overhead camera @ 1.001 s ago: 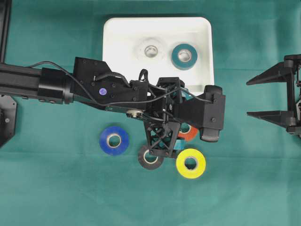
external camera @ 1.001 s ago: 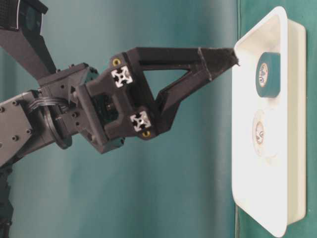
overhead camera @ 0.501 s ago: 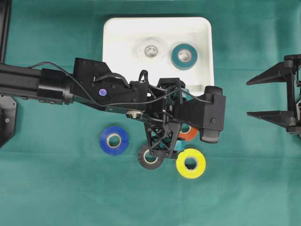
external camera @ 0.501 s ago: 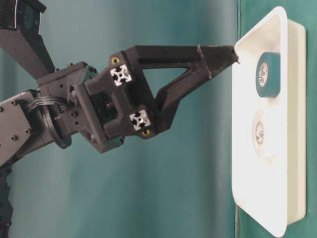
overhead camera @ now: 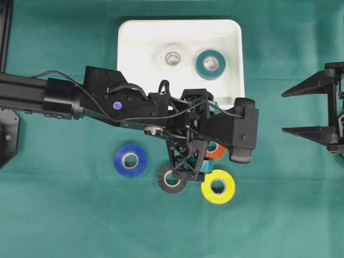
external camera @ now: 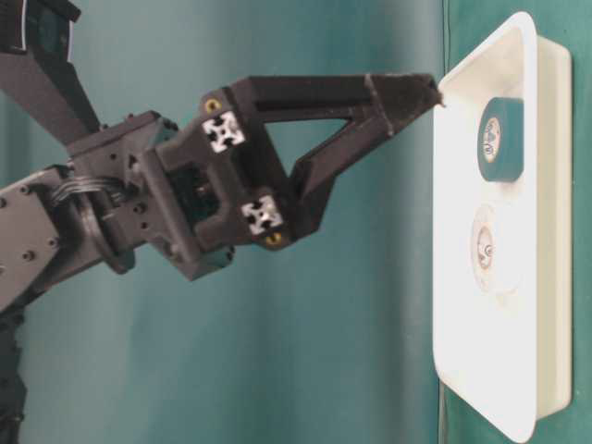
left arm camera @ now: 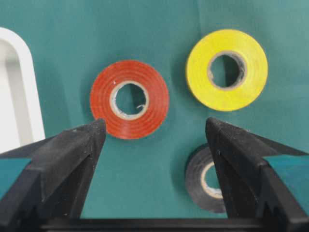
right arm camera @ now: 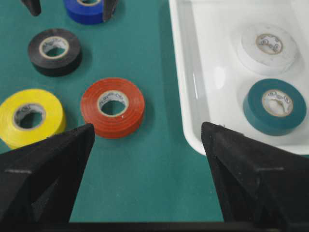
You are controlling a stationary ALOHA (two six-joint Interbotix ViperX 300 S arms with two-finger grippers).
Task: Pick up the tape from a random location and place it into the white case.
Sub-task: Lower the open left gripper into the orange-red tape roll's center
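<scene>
Your left gripper [left arm camera: 154, 133] is hanging over the cluster of loose rolls on the green cloth [overhead camera: 64, 215], fingers spread wide, gripping nothing. In the left wrist view the red tape [left arm camera: 129, 99] is lying flat just ahead of the gap between the fingertips, nearer the left finger [left arm camera: 72, 150]; not touching either one. The yellow tape [left arm camera: 227, 70] is sitting off to the right of it, and the black tape [left arm camera: 203, 181] is lying partly hidden behind the right finger [left arm camera: 236, 154].

From overhead, the left arm is covering most of the red roll; the blue tape [overhead camera: 130, 160] is lying apart on the left, with black and yellow just below the gripper.

The white case [overhead camera: 129, 59] is sitting at the top of the cloth, just beside the red roll's spot. It is already holding a teal tape [overhead camera: 210, 64] and a white tape [overhead camera: 172, 57], side by side, both flat.

Your right gripper [overhead camera: 301, 110] is parked at the right edge, well apart from everything, fingers wide and empty.
</scene>
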